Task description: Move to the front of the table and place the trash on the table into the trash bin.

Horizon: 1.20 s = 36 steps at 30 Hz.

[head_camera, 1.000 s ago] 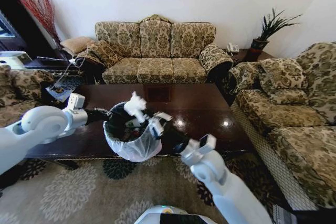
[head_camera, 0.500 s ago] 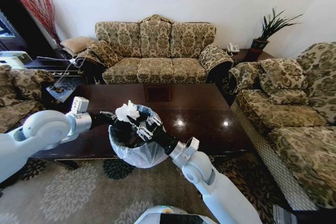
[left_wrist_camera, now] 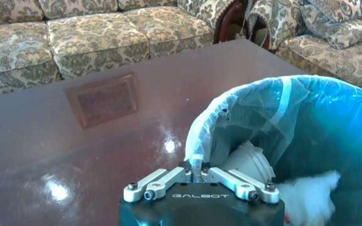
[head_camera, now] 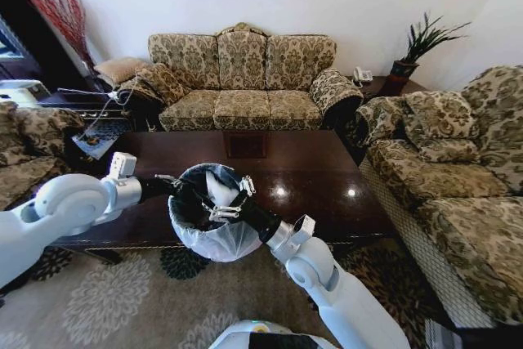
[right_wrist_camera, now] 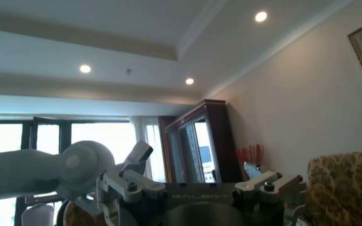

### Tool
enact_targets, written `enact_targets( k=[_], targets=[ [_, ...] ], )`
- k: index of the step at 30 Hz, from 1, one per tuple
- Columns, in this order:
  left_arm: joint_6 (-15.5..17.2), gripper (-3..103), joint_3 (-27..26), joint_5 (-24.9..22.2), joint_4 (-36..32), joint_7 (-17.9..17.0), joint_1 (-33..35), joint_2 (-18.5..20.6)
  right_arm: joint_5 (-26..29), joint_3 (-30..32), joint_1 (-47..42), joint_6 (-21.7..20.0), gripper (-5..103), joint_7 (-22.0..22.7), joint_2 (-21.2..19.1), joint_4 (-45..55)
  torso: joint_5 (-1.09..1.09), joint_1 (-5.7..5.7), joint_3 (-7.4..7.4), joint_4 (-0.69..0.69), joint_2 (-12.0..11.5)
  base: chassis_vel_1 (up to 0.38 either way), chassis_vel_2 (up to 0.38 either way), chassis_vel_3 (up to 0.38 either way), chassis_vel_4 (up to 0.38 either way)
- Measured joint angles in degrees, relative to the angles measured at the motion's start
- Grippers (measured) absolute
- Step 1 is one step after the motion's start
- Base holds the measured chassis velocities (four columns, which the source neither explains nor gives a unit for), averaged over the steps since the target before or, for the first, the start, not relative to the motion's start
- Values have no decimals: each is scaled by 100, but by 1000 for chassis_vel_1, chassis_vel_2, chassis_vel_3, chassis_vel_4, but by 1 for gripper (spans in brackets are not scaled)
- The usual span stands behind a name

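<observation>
The trash bin (head_camera: 204,234), lined with a white plastic bag, hangs in front of the near edge of the dark glossy table (head_camera: 327,169). My left gripper (head_camera: 169,182) is shut on the bin's rim; the left wrist view shows it pinching the bag edge (left_wrist_camera: 197,170). My right gripper (head_camera: 231,202) stands open over the bin's mouth with nothing between its fingers. In the right wrist view its fingers (right_wrist_camera: 129,184) point up at the ceiling. A crumpled white tissue (left_wrist_camera: 307,200) and a white paper cup (left_wrist_camera: 250,162) lie inside the bin.
A patterned sofa (head_camera: 241,79) stands behind the table, with armchairs to the right (head_camera: 458,177) and left (head_camera: 29,145). A side table with a plant (head_camera: 409,63) is at the back right. Patterned carpet (head_camera: 122,300) covers the floor under the bin.
The right gripper carried the white tissue over the bin, opened and let it go. The tissue now lies in the bin. The left arm kept holding the bin.
</observation>
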Motion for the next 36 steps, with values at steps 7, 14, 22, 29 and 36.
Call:
enact_targets(
  k=[7,14,22,29,36],
  targets=[
    [76,1,-49,129,99,-8,43,-100,68,275,-70,-2,100,110,-39,179,1,0,0,0,0,0,0,0,0],
    [264,1,-347,269,608,-180,75,-310,62,1292,-542,77,100,962,-376,585,1,1,0,-1,0,0,0,0,0],
    [318,1,-1243,379,931,-759,423,-1148,-300,2134,-1416,-126,100,1734,-290,590,-2,0,0,-1,0,0,0,0,0],
    [225,1,-2432,1138,900,-878,883,-2594,-476,2326,-1732,-247,100,1930,-4,232,-2,1,0,-3,0,0,0,0,0],
    [-2,1,-4056,992,735,-674,1621,-4286,-406,2255,-1688,-224,100,1935,80,-217,3,-2,-2,4,1,0,0,0,0]
  ],
)
